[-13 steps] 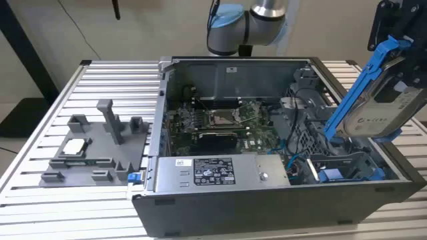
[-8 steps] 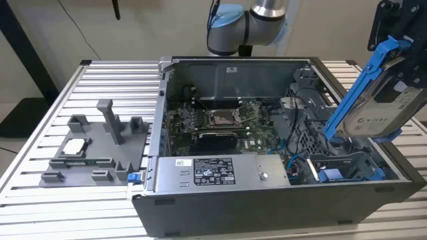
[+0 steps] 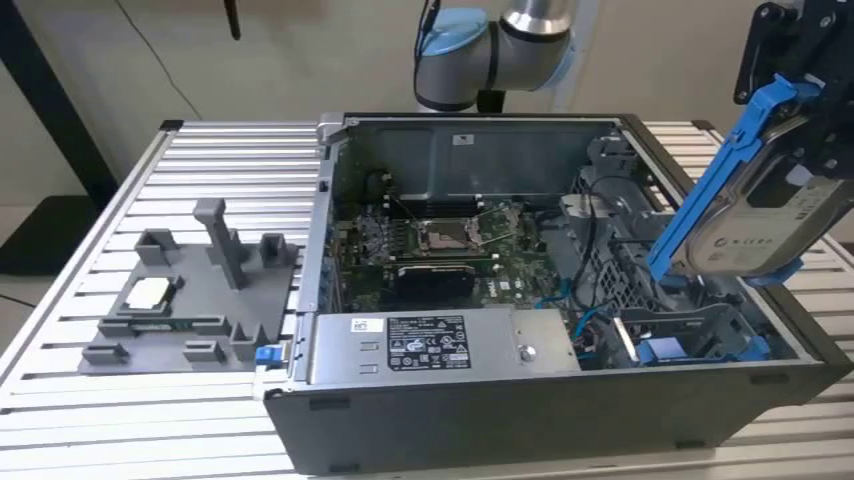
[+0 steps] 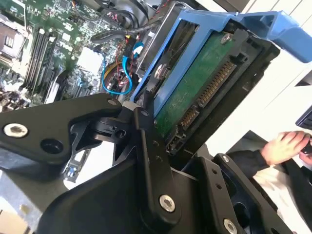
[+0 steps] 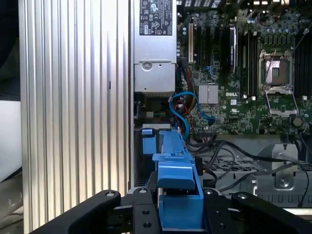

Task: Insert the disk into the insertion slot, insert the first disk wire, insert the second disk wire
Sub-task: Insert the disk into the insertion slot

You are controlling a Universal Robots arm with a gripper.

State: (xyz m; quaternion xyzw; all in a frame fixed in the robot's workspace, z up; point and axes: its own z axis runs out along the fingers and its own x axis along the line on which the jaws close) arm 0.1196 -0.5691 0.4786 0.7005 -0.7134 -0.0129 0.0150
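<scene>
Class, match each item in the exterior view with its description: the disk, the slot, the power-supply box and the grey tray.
Items:
1 disk
2 slot
3 power-supply box
4 grey tray

Descriptions:
A lies on the slatted table, outside the computer case
B raised and tilted, blue-edged
C dark, with blue tabs, inside the case at the exterior view's right
D labelled, inside the case, at the exterior view's left of the slot

Pairs: 1-B, 2-C, 3-D, 4-A.
</scene>
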